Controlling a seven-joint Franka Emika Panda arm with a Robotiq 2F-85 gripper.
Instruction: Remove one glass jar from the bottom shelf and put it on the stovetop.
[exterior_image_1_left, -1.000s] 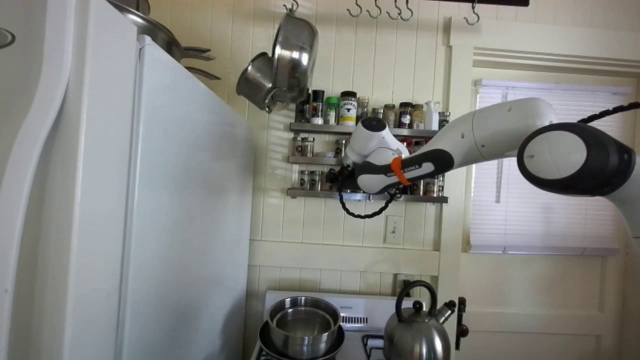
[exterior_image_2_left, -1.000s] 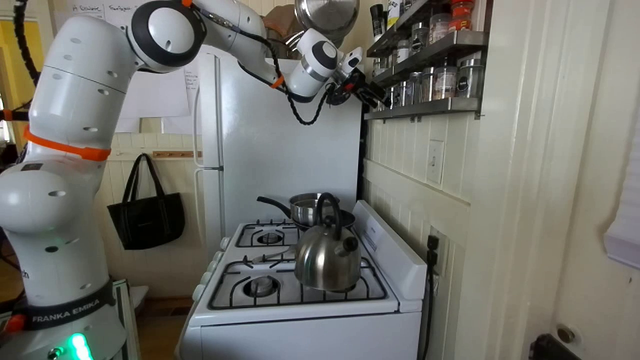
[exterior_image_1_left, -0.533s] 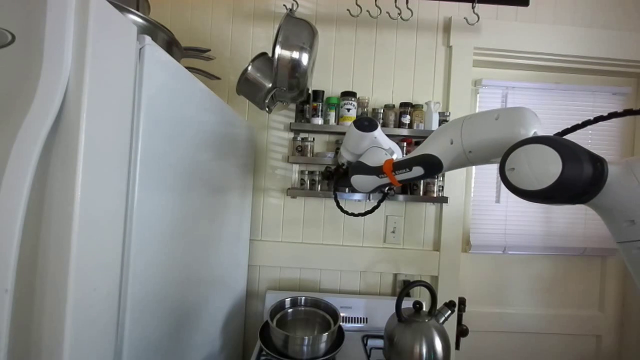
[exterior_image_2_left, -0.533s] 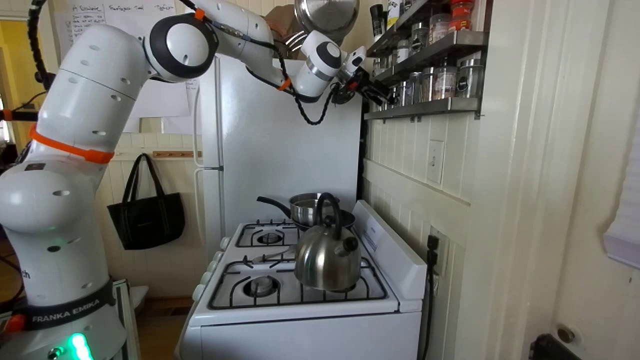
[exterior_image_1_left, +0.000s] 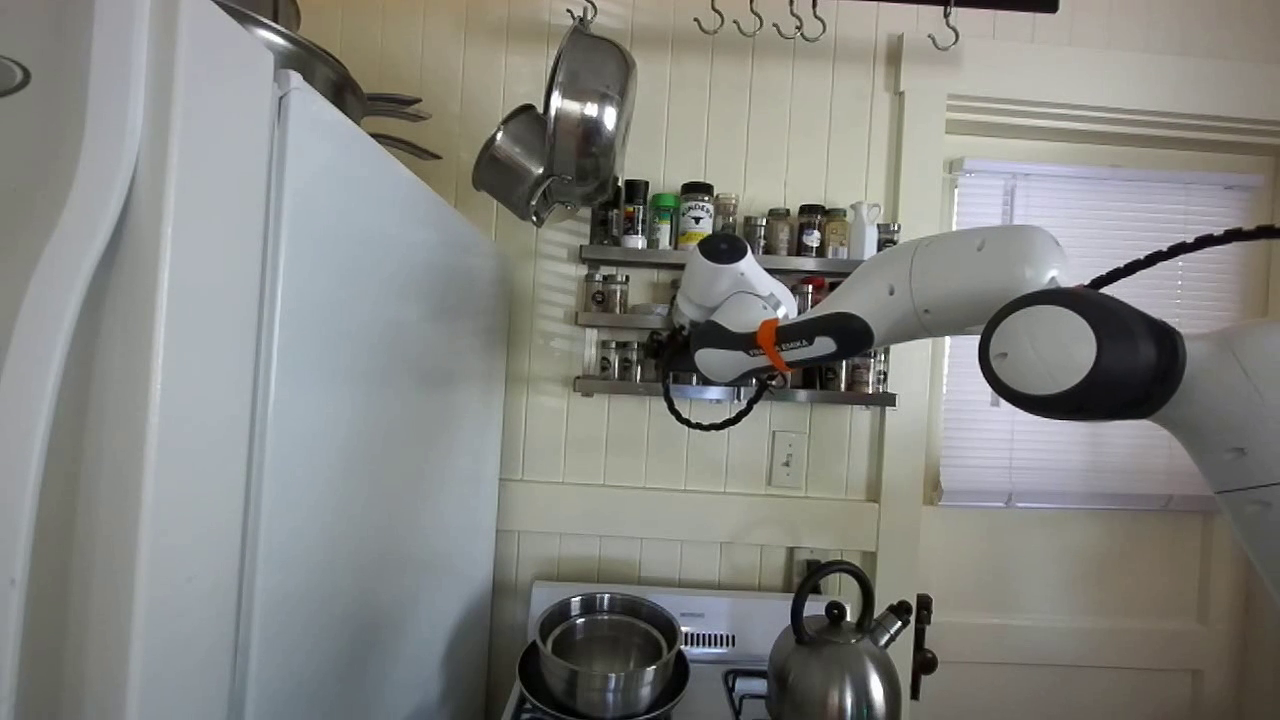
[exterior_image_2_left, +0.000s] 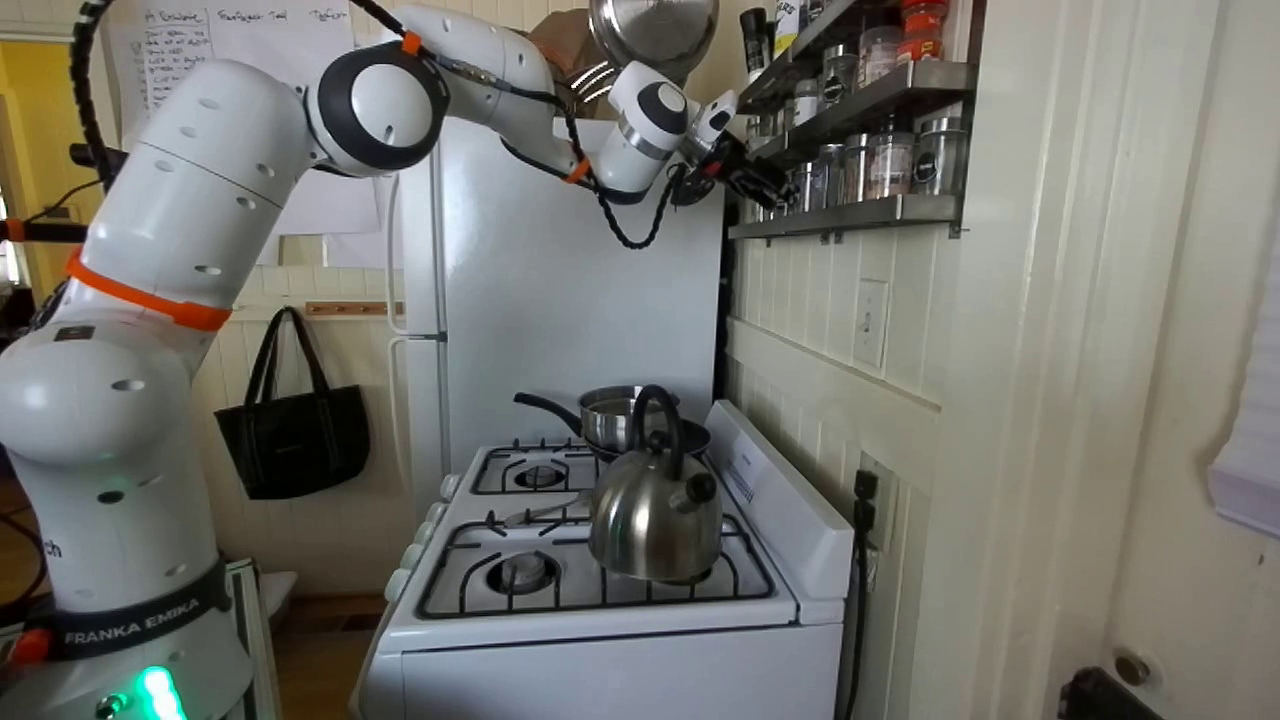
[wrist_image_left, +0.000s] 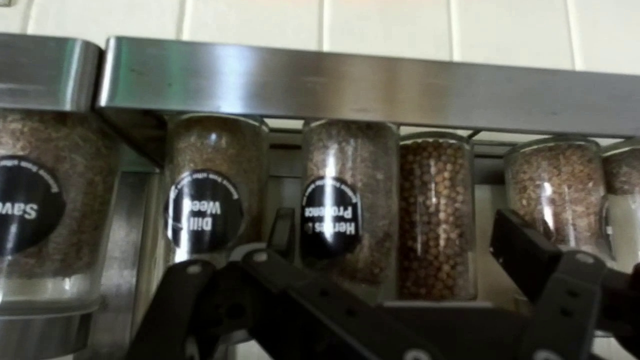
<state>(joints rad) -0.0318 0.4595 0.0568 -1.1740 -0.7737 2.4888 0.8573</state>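
The bottom shelf is the lowest metal shelf; its rail shows in both exterior views (exterior_image_1_left: 840, 398) (exterior_image_2_left: 850, 216) and in the wrist view (wrist_image_left: 350, 82), which is upside down. My gripper (wrist_image_left: 400, 237) is open. Between its spread fingers stand the "Herbes Provence" glass jar (wrist_image_left: 350, 155) and a glass jar of round brown seeds (wrist_image_left: 435, 210). The left fingertip is beside the "Dill Weed" jar (wrist_image_left: 215, 145); the right one overlaps another jar (wrist_image_left: 552, 170). Contact cannot be told. In an exterior view the gripper (exterior_image_2_left: 785, 190) is at the shelf's far end. The stovetop (exterior_image_2_left: 600, 630) is white with dark grates.
A steel kettle (exterior_image_2_left: 650, 525) and stacked pots (exterior_image_2_left: 605, 415) stand on the stove. The middle shelf (exterior_image_2_left: 900, 90) with jars runs just above. Pans (exterior_image_1_left: 590, 110) hang at the shelves' left end. A white refrigerator (exterior_image_1_left: 380, 400) stands at the left.
The arm has shifted left along the shelf in an exterior view, and the gripper has moved slightly closer to the jars. No jar has visibly moved.
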